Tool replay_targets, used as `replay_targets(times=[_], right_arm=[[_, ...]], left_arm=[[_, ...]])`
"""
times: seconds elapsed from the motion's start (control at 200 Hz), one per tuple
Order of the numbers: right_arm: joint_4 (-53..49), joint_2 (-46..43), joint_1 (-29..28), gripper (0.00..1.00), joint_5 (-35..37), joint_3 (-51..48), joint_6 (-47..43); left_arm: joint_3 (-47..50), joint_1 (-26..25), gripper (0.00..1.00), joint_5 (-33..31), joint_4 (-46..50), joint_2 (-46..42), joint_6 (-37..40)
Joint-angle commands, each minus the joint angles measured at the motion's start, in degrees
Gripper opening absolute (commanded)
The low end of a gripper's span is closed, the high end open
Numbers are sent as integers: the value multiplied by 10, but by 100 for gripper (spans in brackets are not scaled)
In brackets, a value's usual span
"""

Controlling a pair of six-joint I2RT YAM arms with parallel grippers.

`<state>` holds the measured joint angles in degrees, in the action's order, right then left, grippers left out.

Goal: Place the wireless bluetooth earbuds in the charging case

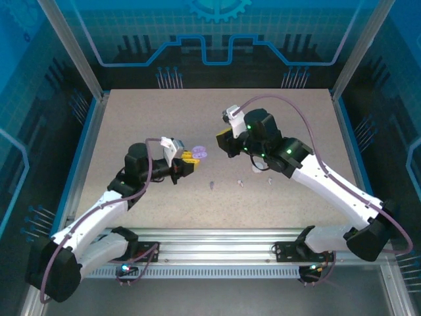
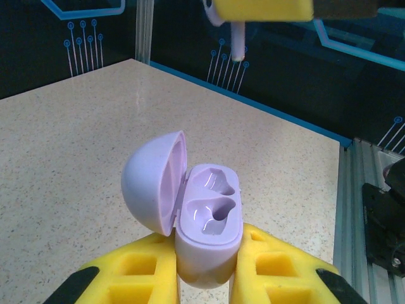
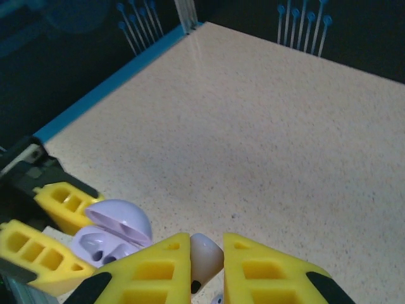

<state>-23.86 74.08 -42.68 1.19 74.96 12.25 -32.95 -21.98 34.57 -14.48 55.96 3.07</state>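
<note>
Clamped between the left claw [image 2: 205, 256] fingers: pale purple charging case [image 2: 209, 218], held above the worktop [image 1: 131, 118], lid swung open, both wells empty. Pinched in the right claw [image 3: 206, 246], just right of the case: one pale earbud [image 3: 204, 254]. Down on the worktop, nearer: other loose buds [image 1: 212, 185].

Top cam: high above & behind arm bases [image 1: 125, 245], looking down on whole worktop [image 1: 131, 118], far from the open purple case [image 1: 200, 153]. Left wrist cam looks over the left gripper [image 2: 205, 253], v. close to the case; right wrist cam (farther off) faces it from opposite side. All 3 share the case.
</note>
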Motion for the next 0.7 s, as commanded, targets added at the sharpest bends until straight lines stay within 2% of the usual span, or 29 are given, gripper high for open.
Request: replay_targets(times=[0.0,0.305,0.695], right_arm=[[47,-6,3,16,-58,-13,-47],[135,16,-20,16,-167,-32,-130],[138,40,-24,16,-204,-39,-176]], left_arm=[[-19,-6,19,25,-24,5,6],[-19,-9,19,45,-51,12,-15],[-21,-9,19,46,-50,1,-18]])
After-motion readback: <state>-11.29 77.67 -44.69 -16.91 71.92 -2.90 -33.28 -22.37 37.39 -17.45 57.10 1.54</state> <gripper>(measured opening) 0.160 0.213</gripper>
